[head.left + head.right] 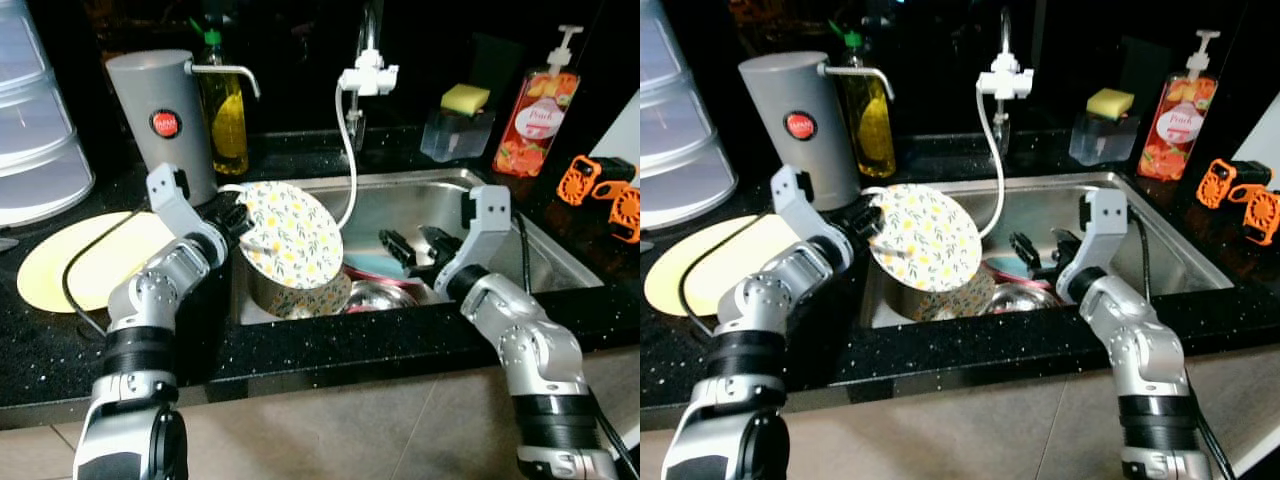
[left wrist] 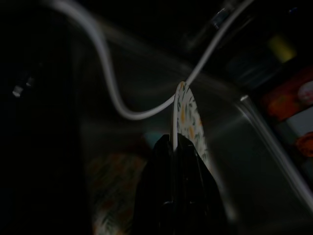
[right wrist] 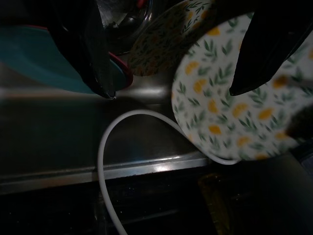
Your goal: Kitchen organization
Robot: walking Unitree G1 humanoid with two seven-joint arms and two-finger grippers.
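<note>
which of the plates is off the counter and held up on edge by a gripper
The floral plate, clamped at its rim by the left gripper above the sink. The yellow plate lies flat on the counter; the teal plate sits in the sink.

floral plate (image 1: 293, 235) – white with yellow flowers and green leaves, was tilted up on edge over the sink's (image 1: 540, 235) left side | teal plate (image 1: 375, 266) and more dishes sat low in the basin
</note>
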